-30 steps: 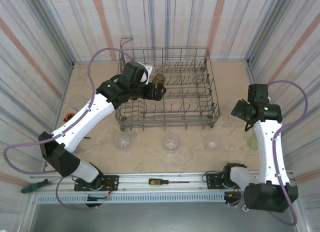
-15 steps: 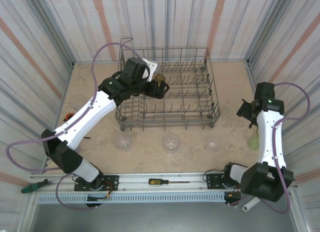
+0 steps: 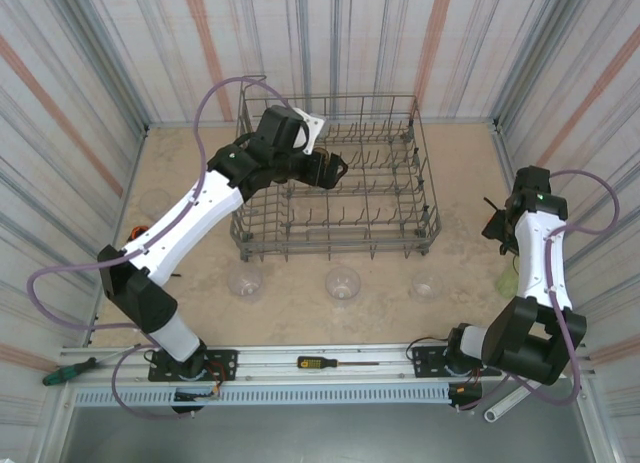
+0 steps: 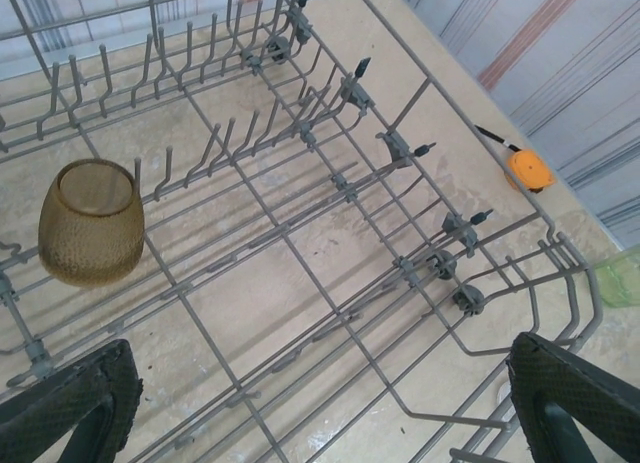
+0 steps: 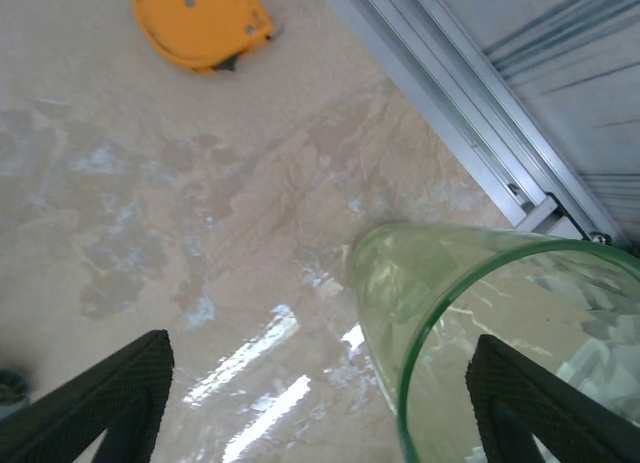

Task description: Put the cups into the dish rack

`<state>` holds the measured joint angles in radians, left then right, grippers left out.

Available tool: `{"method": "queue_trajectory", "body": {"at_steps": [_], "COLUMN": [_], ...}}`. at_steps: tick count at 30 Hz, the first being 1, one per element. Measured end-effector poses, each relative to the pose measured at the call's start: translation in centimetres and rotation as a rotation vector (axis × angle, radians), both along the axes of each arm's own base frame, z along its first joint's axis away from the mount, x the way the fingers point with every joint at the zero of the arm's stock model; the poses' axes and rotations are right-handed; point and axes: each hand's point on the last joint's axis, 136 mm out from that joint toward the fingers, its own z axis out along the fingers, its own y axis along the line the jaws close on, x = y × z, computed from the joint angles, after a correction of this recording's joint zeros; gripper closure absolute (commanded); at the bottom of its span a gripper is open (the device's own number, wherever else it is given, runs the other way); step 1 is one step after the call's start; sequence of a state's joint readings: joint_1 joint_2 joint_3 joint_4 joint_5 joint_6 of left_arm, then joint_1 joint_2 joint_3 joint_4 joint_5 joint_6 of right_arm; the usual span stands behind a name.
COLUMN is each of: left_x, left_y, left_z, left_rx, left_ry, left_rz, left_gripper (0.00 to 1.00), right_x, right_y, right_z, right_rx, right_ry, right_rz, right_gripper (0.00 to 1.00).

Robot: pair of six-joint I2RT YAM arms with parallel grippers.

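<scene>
Pale green cup (image 5: 450,273): rim and wall cut by bottom and right frame edges. Orange object (image 5: 200,23): top clipped. Dish rack (image 4: 330,183): sides run past wrist frame. Overhead, cup half behind right arm (image 3: 535,253).

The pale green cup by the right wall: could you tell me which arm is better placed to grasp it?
Right: the right gripper hangs open at the pale green cup; the left gripper hangs over the dish rack.
</scene>
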<state>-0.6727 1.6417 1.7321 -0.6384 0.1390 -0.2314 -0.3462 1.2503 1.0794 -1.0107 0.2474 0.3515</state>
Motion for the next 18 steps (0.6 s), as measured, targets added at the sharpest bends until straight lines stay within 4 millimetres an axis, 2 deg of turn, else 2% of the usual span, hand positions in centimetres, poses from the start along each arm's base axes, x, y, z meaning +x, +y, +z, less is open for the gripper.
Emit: {"method": "queue_trajectory", "body": {"at_steps": [7,10,12,14,18], "left_x": [0.9,0.8,0.8,0.8,1.0], "left_y": [-1.0,-1.2,-1.2,-1.2,-1.4], "left_z": [1.5,1.6,1.6,1.7,1.9], "left_rx": [-0.022,-0.03,-0.032,-0.034,-0.043], "left_ry": [-0.02,-0.015,-0.014,-0.016,-0.027], "left_rz": [-0.011,-0.018,-0.02,-0.021,-0.021], "left_gripper": [0.01,0.01,0.01,0.01,0.01], "right_x": [-0.7,-0.3,-0.2,-0.1,0.0], "right_y": [-0.2,-0.1,-0.1,0.0,-0.1], "right_z": [-2.0,-2.3,-2.6,-2.8,-2.7], "right_rx": [0.03,0.038,0.046,0.054,0.054], "right_ry": [0.021,0.022,0.027,0.034,0.033], "right_rz": [-0.027,-0.021,-0.019,-0.018,-0.021], "right_gripper": [0.57,0.74,0.9,1.0,1.0]}}
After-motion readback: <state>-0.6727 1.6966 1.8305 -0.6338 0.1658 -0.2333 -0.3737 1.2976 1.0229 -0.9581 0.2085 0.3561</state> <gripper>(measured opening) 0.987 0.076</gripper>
